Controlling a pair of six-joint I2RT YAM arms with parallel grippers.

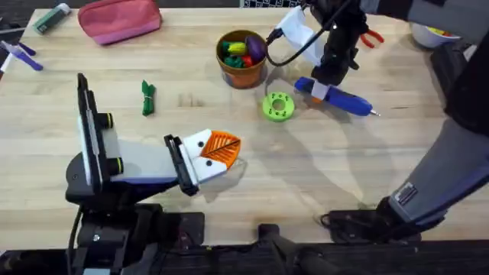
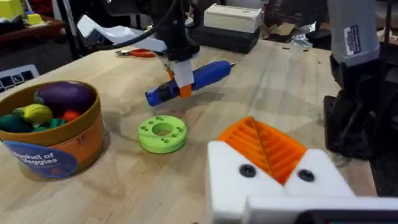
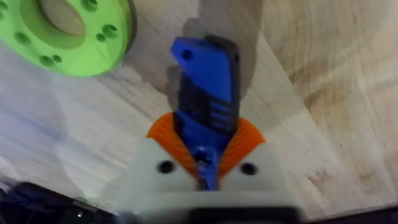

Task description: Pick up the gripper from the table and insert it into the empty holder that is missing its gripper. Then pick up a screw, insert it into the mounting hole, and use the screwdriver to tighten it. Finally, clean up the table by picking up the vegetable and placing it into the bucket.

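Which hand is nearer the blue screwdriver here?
The right hand: its fingers are clamped on the screwdriver near its rear end. The left hand sits well away, beyond the green disc.

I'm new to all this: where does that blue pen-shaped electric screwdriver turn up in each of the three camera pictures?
Overhead: the blue pen-shaped electric screwdriver lies upper right of centre, the right gripper clamped on its blunt end.
Left wrist: the screwdriver sits top centre, beyond the table's middle.
Right wrist: the screwdriver runs up the centre from between the orange pads.
Shared landmark: the round bright-green disc with holes beside it.
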